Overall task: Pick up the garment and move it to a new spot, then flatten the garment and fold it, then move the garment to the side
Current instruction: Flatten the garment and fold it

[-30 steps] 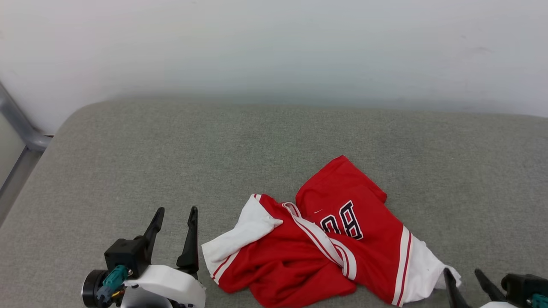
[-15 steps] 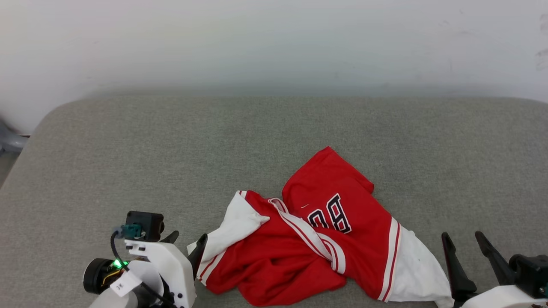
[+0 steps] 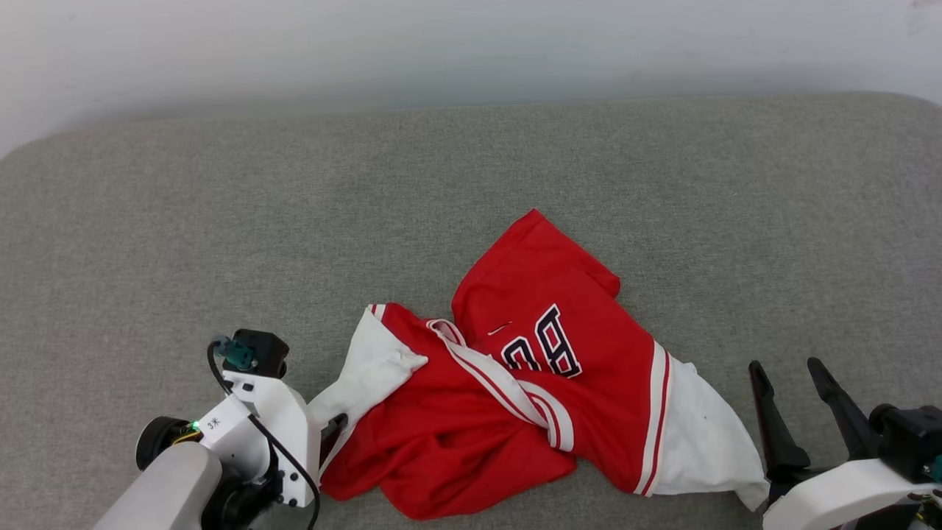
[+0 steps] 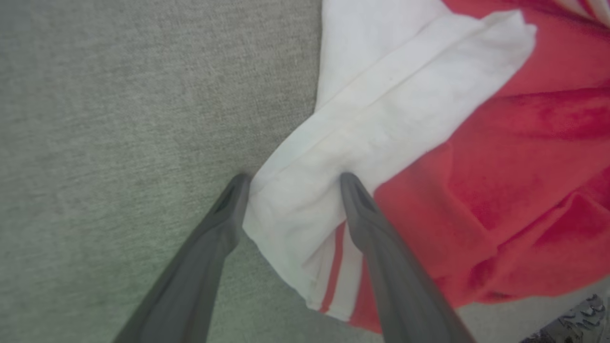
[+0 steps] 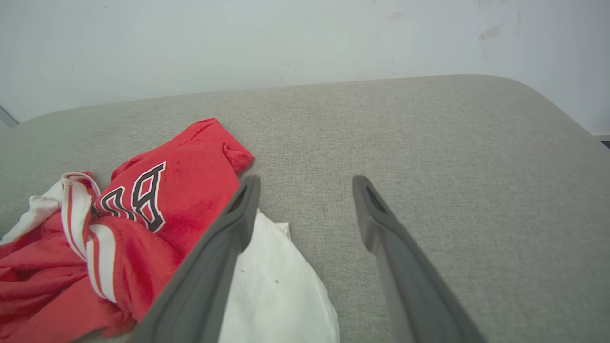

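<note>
The garment [image 3: 559, 309] is a bright red jersey with dark white-outlined lettering, lying crumpled on the grey cushion with white sleeves showing at both ends. My left gripper [image 3: 329, 433] points down at its white left corner. In the left wrist view the left gripper [image 4: 291, 178] is open, its two fingers straddling that folded white corner of the garment [image 4: 500, 157]. My right gripper [image 3: 784, 364] stands open just right of the white right sleeve. In the right wrist view the right gripper [image 5: 306, 178] has part of the white sleeve and bare cushion between its fingers, with the rest of the garment [image 5: 190, 162] to its left.
The grey cushioned surface [image 3: 221, 221] stretches wide on all sides of the jersey, with a rounded far right corner [image 3: 905, 103]. A pale wall [image 3: 441, 44] runs along its far edge.
The camera has shifted, so the whole picture moved. My left gripper has tipped down from pointing forward to reach the jersey's white left corner. My right gripper has risen beside the right sleeve.
</note>
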